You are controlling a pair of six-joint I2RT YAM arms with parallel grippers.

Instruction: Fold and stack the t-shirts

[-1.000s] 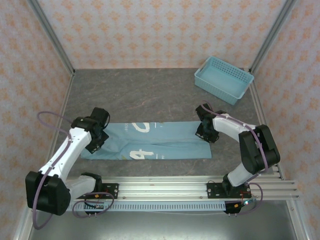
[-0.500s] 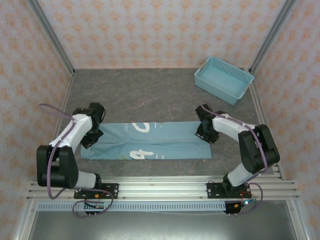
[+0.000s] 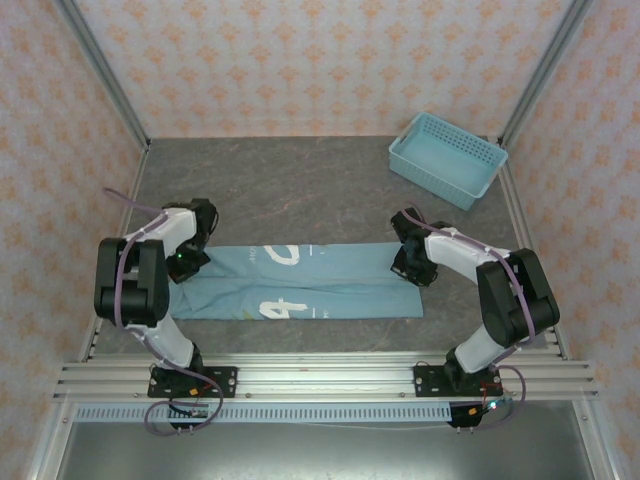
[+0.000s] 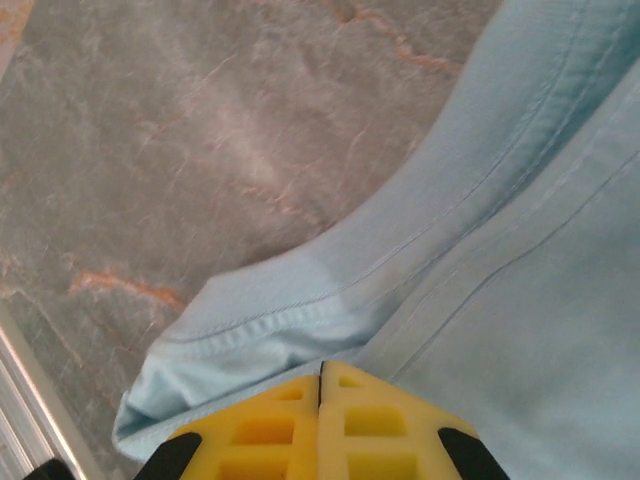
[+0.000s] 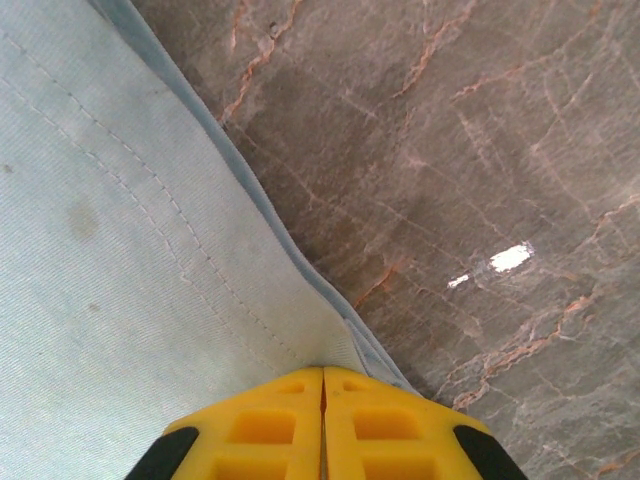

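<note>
One tool (image 4: pixel 320 368) (image 5: pixel 322 375) tight on t-shirt (image 3: pixel 330 285)

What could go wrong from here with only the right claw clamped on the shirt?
1. The right claw pinches the t-shirt right at its hem corner; such a thin bite may slip when pulled.
2. At the left claw the cloth is bunched and layered; it may later grip only some layers, so the fold could open or skew.
3. The near long edge is ungripped and may drag on the table.

bright, even light with soft shadows; one small glare spot on the table (image 5: pixel 505 258); wrist views sharp
</note>
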